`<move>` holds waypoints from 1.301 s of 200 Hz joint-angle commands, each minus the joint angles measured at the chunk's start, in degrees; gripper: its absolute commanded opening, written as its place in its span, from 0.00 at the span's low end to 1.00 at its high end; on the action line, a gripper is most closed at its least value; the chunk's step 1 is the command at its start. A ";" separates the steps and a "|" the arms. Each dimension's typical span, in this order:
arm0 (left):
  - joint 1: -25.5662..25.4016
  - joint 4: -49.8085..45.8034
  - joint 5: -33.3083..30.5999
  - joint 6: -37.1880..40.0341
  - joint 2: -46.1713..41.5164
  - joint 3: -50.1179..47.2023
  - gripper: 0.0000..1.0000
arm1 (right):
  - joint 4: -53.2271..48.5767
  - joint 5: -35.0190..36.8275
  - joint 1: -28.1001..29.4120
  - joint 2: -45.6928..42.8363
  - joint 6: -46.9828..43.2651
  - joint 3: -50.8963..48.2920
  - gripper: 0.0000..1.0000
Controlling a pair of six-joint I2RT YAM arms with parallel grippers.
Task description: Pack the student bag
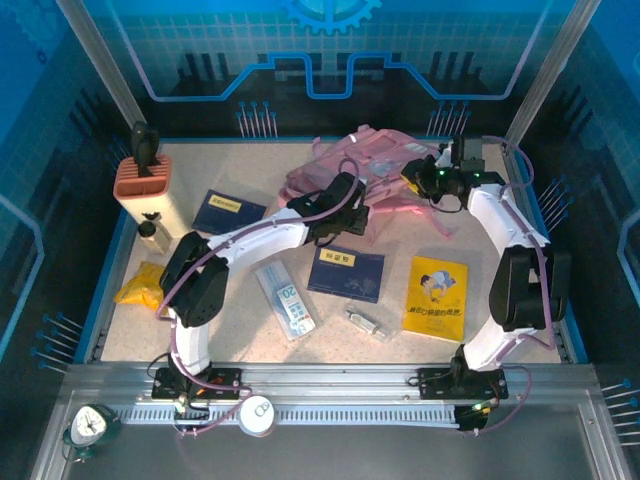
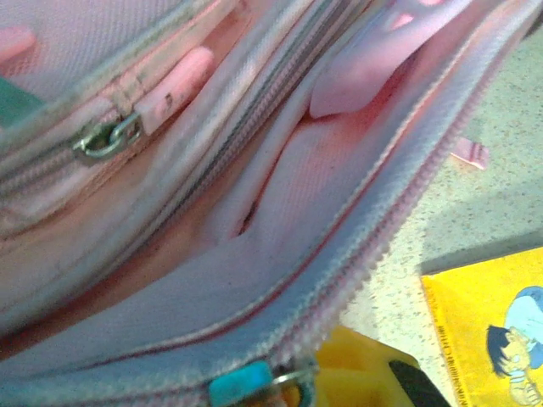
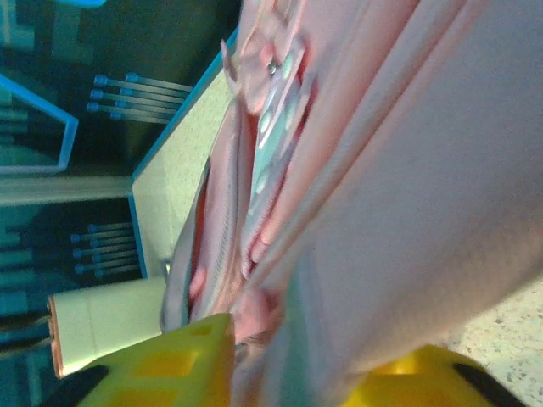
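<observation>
One speckled beige table (image 1: 250, 345), blue-rimmed, boxed in by blue printed panels (image 1: 320, 60) with a gear graphic on the far wall. Pink student bag (image 1: 365, 160) slumped at the far middle of that surface, mouth unzipped and gaping, pale pink lining on show.

Nearer than the student bag, flat on the table: a yellow book (image 1: 438, 297) to the near right, a blue booklet (image 1: 346, 272) straight in front, a second blue booklet (image 1: 228, 212) off to the left, and a clear case (image 1: 286, 300) to the near left.

Left gripper (image 1: 350, 205) at the near-left side of the student bag, clamped tight on its zip edge (image 2: 365, 254), just beside a teal zip pull (image 2: 240, 388).

Right gripper (image 3: 297, 373) at the right side of the student bag, up against its opening, jaws parted part-way, a fold of pink fabric lying between the yellow fingers (image 3: 170, 365).
</observation>
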 commanded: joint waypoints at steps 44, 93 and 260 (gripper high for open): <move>-0.98 -0.17 2.00 -2.49 0.55 3.47 0.00 | -3.95 -5.84 -1.56 -11.68 1.90 -10.38 0.67; -1.24 0.88 2.05 -1.70 -0.15 2.75 0.00 | 9.81 -5.61 6.26 -16.76 17.53 -22.38 0.76; -1.22 -8.35 -0.94 9.13 -7.37 -0.38 0.00 | 12.97 -1.63 4.27 -6.34 11.97 -17.35 0.00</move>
